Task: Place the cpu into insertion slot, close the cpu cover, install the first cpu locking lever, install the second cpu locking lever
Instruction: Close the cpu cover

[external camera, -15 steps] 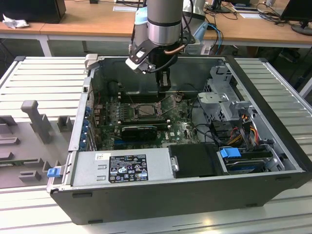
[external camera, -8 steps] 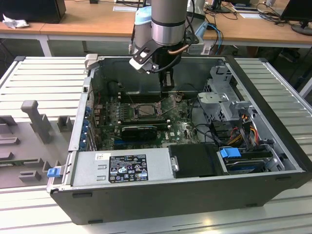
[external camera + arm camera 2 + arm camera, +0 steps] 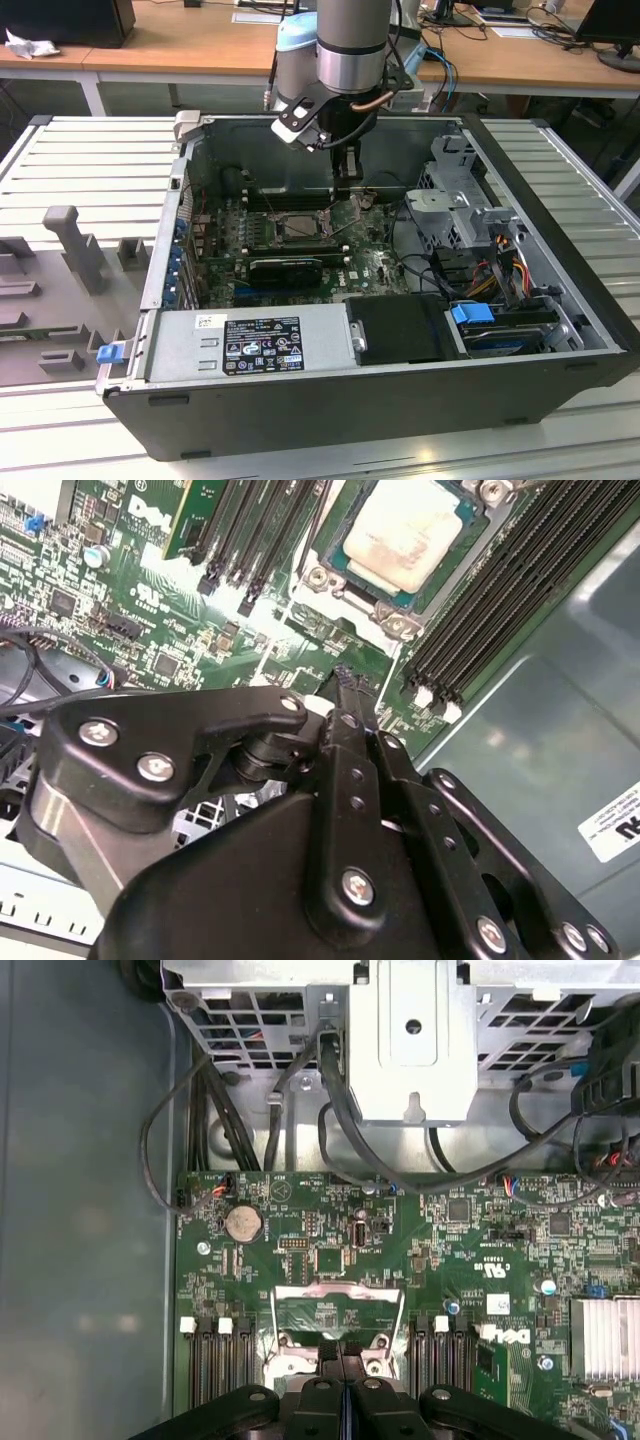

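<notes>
This looks like a robotics lab or test workshop. An open PC case (image 3: 330, 420) sits on a ribbed metal counter (image 3: 90, 160) under a robot arm (image 3: 350, 45), and wooden desks (image 3: 200, 40) behind carry monitors (image 3: 615, 25) and cables (image 3: 445, 70). Grey fixtures (image 3: 70, 240) lie beside it.

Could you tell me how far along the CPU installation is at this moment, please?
Done: the cpu sits in the insertion slot. In hand: the end effector, shut, is close by the cpu cover, which appears raised. Left: closing the cover and locking it down.
</notes>
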You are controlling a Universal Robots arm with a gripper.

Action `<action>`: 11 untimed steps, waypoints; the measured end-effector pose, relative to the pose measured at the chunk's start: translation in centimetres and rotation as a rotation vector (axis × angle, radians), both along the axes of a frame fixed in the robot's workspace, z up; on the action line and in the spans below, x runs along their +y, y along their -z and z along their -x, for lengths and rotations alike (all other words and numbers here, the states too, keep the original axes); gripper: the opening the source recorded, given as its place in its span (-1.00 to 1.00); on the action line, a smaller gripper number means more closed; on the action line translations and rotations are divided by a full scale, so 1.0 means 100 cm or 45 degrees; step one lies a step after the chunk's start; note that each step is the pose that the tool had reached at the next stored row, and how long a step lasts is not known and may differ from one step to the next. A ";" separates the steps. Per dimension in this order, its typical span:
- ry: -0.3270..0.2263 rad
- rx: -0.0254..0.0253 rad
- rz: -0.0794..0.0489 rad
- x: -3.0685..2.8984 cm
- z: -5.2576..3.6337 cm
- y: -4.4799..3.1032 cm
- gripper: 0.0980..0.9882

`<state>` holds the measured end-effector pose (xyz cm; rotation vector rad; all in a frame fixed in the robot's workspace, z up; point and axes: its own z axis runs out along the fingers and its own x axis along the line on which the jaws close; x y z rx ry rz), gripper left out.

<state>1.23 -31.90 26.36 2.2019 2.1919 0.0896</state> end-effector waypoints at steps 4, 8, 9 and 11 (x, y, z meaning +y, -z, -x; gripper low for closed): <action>0.000 -0.0001 0.000 0.0000 -0.0052 0.0000 -0.98; 0.000 -0.0001 0.000 0.0000 -0.0136 0.0001 -0.98; 0.000 -0.0001 0.000 0.0000 -0.0158 0.0002 -0.98; 0.000 0.0000 0.000 0.0000 -0.0216 0.0007 -0.98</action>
